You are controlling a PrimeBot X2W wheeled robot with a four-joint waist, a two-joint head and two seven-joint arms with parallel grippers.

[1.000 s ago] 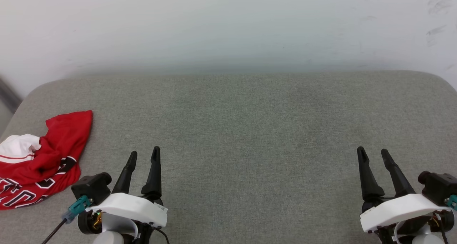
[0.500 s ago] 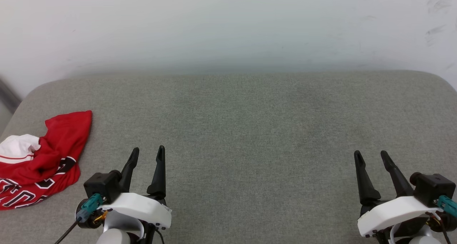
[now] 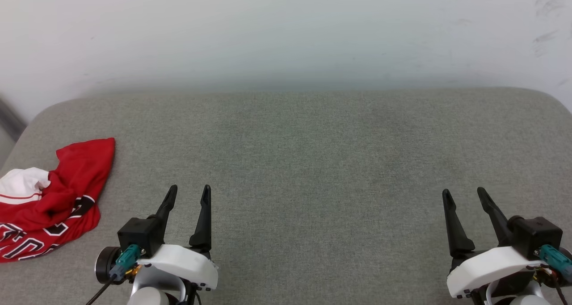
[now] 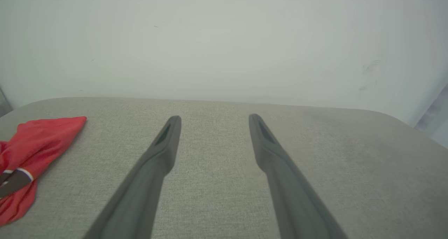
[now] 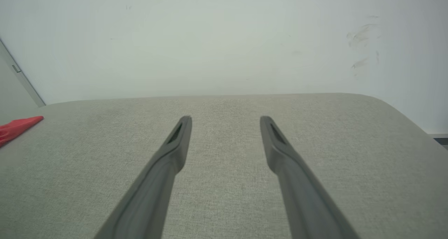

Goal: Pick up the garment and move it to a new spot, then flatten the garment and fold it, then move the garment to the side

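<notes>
You found the garment (image 3: 49, 198) bunched well to the left of the left gripper (image 3: 190, 189), the nearer arm. Both it and the right gripper (image 3: 463, 191) stood spread, empty.

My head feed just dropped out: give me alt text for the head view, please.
A crumpled red garment lies untouched at the left edge of a grey cushioned surface. The left gripper and the right gripper hover open near the bottom corners, holding nothing. A white wall stands behind.
</notes>
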